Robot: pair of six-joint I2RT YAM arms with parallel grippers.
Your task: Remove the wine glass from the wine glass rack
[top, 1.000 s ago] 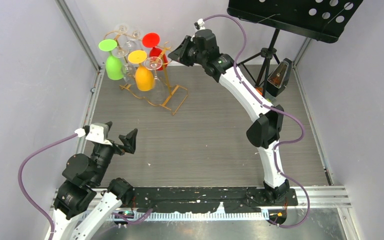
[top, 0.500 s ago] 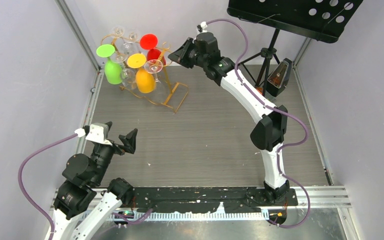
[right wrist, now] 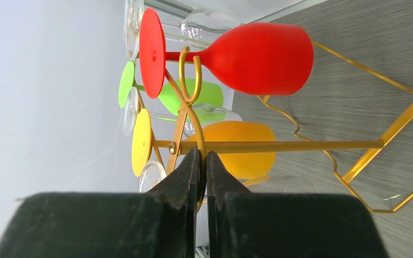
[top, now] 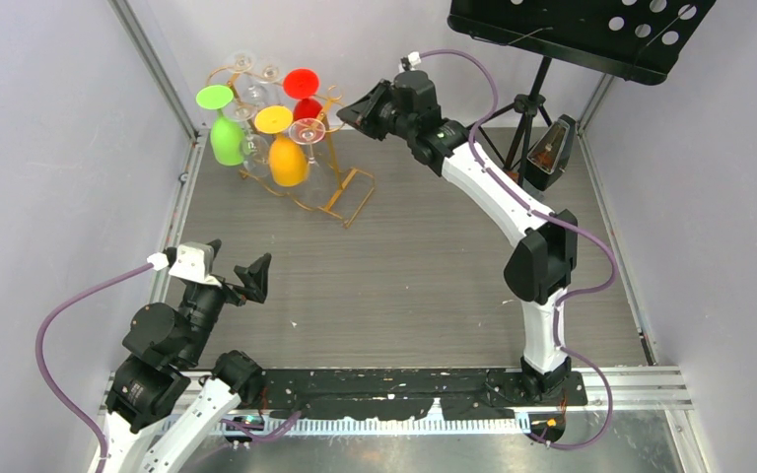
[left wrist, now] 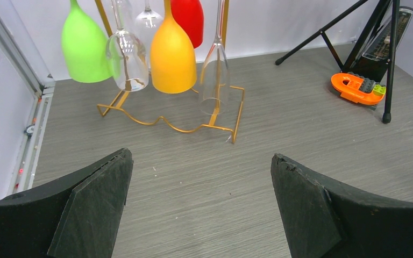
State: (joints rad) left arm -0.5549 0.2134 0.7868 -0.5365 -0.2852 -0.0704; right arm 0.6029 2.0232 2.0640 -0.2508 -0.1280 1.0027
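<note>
At the far left corner of the table (top: 404, 266) stands the gold wine glass rack (right wrist: 301, 145). Glasses hang upside down from its hooks: a red wine glass (right wrist: 258, 58), an orange wine glass (right wrist: 247, 161), a green wine glass (top: 225, 138) and some clear wine glasses (left wrist: 128, 59). None is off yet.

The right gripper (right wrist: 203, 166) is up at the rack, just to the right of the red glass. Its two fingers are pinched tight together, and a thin gold wire of the rack runs right in between them. So it looks like it is grabbing the rack's wire, not a glass. I cannot tell if a clear stem is in there too.

I think this is the grabbing step, and the job has only just begun. Next, the fingers would need to let go and take hold of a stem. Then the glass has to slide along its hook and out the open end, slowly, so the light rack does not tip and the glasses do not bump.

The left gripper (left wrist: 200, 158) waits high at the near left. Its fingers are spread wide with nothing in them.

The table top is grey, with wood-like lines, and looks flat and smooth. Plain white walls (top: 39, 148) stand close around it. A black music stand (top: 572, 30) is at the far right, with an orange toy (left wrist: 355, 88) by its legs.
</note>
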